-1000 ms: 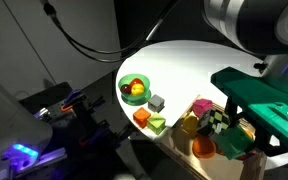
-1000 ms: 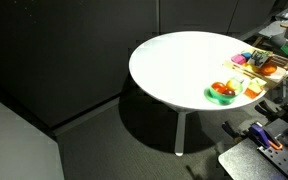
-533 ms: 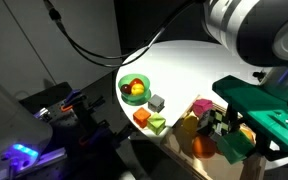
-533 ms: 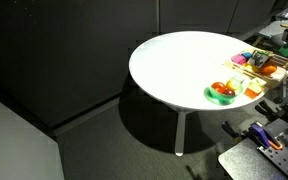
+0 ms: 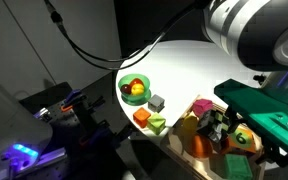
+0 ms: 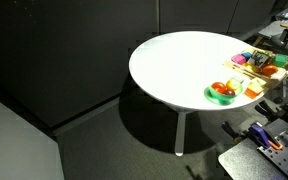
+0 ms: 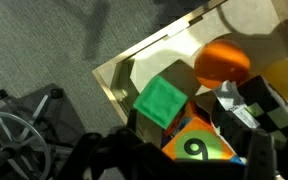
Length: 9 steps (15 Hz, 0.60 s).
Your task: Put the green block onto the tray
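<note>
In the wrist view the green block [image 7: 162, 100], a plain medium-green cube, lies tilted inside the tray [image 7: 119, 75], a light-wood box with a raised rim. It leans against an orange block marked "9" [image 7: 196, 150]. My gripper [image 7: 174, 152] hovers just above, open, its dark fingers standing on either side and clear of the cube. In an exterior view the gripper [image 5: 220, 128] hangs over the tray [image 5: 181, 140] at the table's edge, and the cube is visible there.
An orange ball [image 7: 222, 62] and a yellow piece [image 7: 284, 75] share the tray. On the white round table [image 5: 184, 65] stand a green bowl [image 5: 134, 88], a grey cube [image 5: 157, 101], an orange block [image 5: 142, 117] and a lime cube [image 5: 158, 125]. Floor lies beyond the tray's rim.
The arm has sunk a little lower over the tray. The jaws have parted and the green block now rests in the tray.
</note>
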Motion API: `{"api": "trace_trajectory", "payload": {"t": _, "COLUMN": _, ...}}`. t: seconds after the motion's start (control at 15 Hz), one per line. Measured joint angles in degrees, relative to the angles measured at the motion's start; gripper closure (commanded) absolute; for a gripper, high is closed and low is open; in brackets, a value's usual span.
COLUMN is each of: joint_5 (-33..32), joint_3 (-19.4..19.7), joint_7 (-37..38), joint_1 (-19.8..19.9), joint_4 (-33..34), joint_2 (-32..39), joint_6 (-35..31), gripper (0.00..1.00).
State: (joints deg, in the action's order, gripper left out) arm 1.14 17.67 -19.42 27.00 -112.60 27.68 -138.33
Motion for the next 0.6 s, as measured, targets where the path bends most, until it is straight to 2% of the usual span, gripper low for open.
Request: {"api": "trace_trajectory", "payload": {"t": 0.6, "joint_5": -0.34, "joint_3": -0.68, "joint_7": 0.00, "joint_1": -0.65, "joint_4": -0.16, "joint_2": -0.96, "joint_6": -0.06, "gripper": 0.00}}
